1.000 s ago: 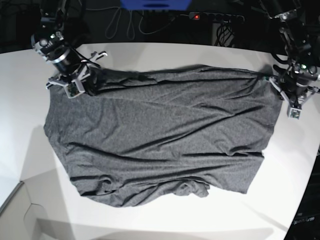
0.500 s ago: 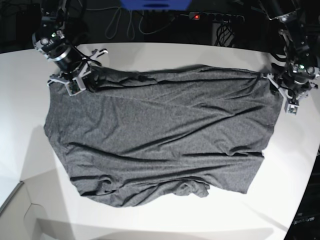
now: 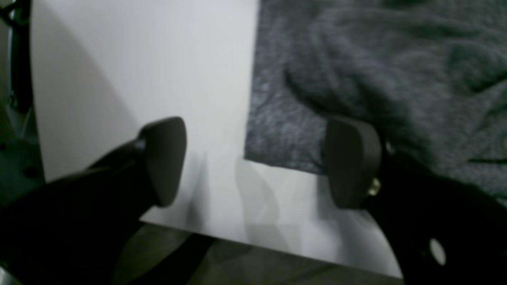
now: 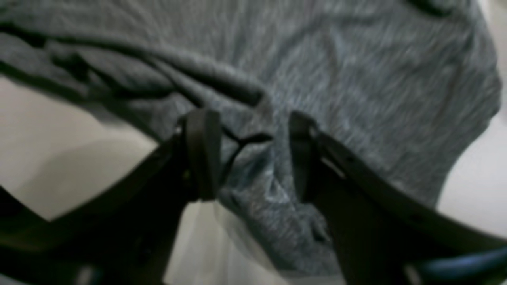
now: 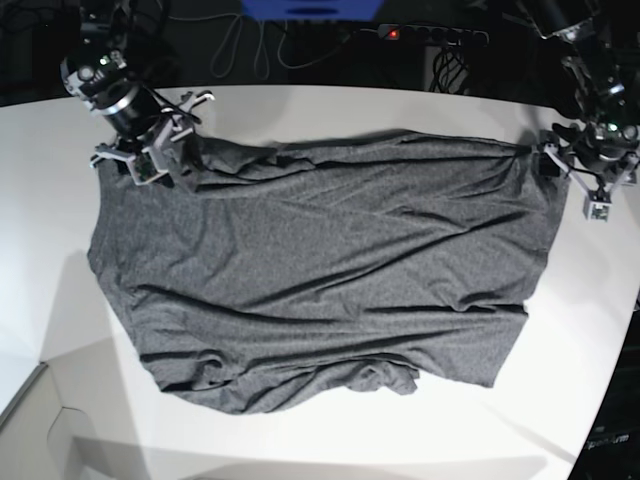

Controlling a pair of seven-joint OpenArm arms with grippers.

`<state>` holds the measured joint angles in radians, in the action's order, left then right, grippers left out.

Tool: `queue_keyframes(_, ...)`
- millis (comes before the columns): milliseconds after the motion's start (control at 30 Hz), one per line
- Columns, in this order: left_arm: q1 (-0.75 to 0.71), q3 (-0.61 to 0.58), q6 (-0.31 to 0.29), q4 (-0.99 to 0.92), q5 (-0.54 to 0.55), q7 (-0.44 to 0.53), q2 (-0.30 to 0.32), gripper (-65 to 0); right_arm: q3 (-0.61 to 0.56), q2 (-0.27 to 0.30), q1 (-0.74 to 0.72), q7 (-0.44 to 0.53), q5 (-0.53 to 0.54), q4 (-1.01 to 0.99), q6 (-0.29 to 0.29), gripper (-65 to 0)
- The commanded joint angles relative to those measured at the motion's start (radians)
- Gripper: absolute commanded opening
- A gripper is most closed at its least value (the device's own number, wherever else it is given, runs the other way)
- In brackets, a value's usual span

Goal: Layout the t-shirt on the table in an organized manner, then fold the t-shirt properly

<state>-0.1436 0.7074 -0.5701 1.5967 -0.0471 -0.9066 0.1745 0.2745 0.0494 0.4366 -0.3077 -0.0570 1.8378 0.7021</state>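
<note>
The dark heather-grey t-shirt [image 5: 320,260] lies spread over the white table [image 5: 330,110], with creases and a bunched fold at its near edge. My right gripper [image 5: 160,150] is at the shirt's far left corner. In the right wrist view it [image 4: 251,154] is open, with wrinkled shirt fabric [image 4: 356,79] under and between its fingers. My left gripper [image 5: 565,160] is at the shirt's far right corner. In the left wrist view it [image 3: 257,162] is open and empty, and the shirt's corner [image 3: 285,134] lies flat on the table between its fingers.
A power strip [image 5: 430,33] with a red light, cables and a blue object [image 5: 310,8] lie beyond the table's far edge. The table's edge [image 3: 277,247] runs just below my left gripper. A lower white ledge [image 5: 30,420] sits at the near left.
Both grippers have opened and are still at the shirt's corners. The shirt has stayed where it was.
</note>
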Motion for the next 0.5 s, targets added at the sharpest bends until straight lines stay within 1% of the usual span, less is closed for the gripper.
queue_keyframes(0,0.009,0.014,0.003,0.014,0.005,0.034,0.012,-12.1,0.004,0.002,0.009,0.023,0.015,0.036,-0.004,-32.5)
queue_keyframes(133,0.002,0.018,0.003,-0.039,0.005,0.097,-0.016,-12.1,0.004,0.0,0.031,0.023,0.016,0.075,-0.004,-28.6)
queue_keyframes(267,0.003,0.018,0.0,-0.103,0.008,0.122,-0.023,-12.1,0.004,-0.01,0.038,0.023,0.016,0.086,-0.004,-28.2)
queue_keyframes(300,0.002,0.018,0.0,-0.098,0.023,0.119,-0.025,-12.1,0.004,-0.012,0.043,0.025,0.015,0.086,-0.004,-28.2)
queue_keyframes(367,-0.009,0.022,0.0,-0.065,0.089,0.111,-0.025,-12.1,0.002,-0.012,0.054,0.029,0.015,0.087,-0.004,-28.2)
queue_keyframes(467,-0.043,0.057,0.0,-0.023,0.166,0.111,-0.019,-12.1,0.002,-0.013,0.054,0.023,0.015,0.087,-0.004,-28.2)
